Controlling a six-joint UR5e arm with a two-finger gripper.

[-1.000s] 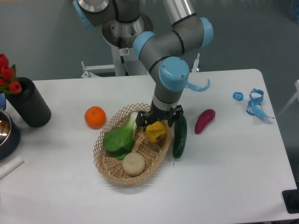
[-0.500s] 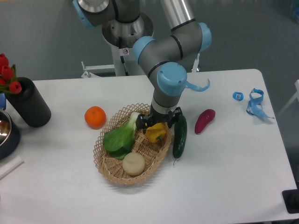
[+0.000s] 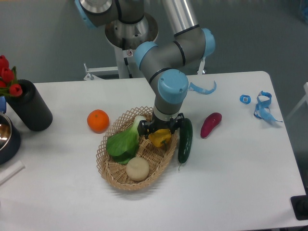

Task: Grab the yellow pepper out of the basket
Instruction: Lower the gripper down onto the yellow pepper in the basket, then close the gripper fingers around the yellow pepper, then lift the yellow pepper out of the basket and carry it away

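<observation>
a robot arm reaches down into an oval wicker basket on a white desk. its pincer straddles the yellow pepper at the basket's far right end, fingers on either side; they do not grip yet. a good grasp means clenching firmly on the glossy lobes, then lifting straight up. a leafy bok choy sits just beside, a pale round vegetable nearer. a cucumber touches the rim outside; an orange and a purple sweet potato lie apart.

We see our arm bent down from its base, wrist vertical, gripper pointing straight down, fingers open around something.
</observation>
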